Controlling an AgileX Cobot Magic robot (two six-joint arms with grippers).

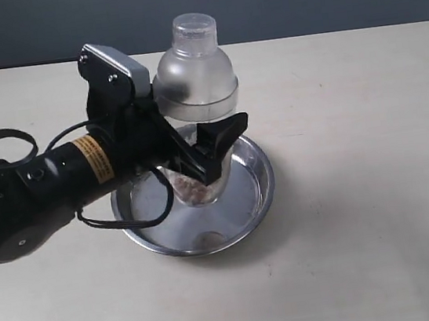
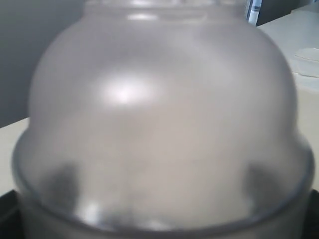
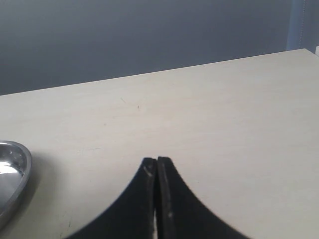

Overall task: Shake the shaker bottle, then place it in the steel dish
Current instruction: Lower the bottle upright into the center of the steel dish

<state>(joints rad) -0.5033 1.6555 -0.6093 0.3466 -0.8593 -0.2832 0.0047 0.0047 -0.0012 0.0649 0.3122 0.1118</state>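
Steel gleams at centre stage: the steel dish [image 1: 245, 204] sits on the pale table [image 1: 363, 204], and the shaker bottle [image 1: 195, 76] is held upright over it, close to the middle. I cannot tell whether the bottle's base touches the dish floor. The black left arm comes in from nine o'clock. The left gripper [image 1: 212, 151] has its jaws spread wide around the bottle's clear lower body, clamped on it just under the frosted dome. Brown beans [image 1: 189, 186] show through the plastic low down, and the small round cap [image 1: 194, 28] points straight to twelve o'clock. Bare dish floor shows from four o'clock round to seven o'clock of the bottle.

Over on the left wrist camera, the shaker bottle [image 2: 159, 124] fills nearly everything, a blurred frosted dome right up close.

Right wrist camera now: the right gripper [image 3: 157, 167] has its two black fingers pressed together, nothing between them, above open table, with the steel dish [image 3: 14, 172] rim at the frame's edge, well apart from it.
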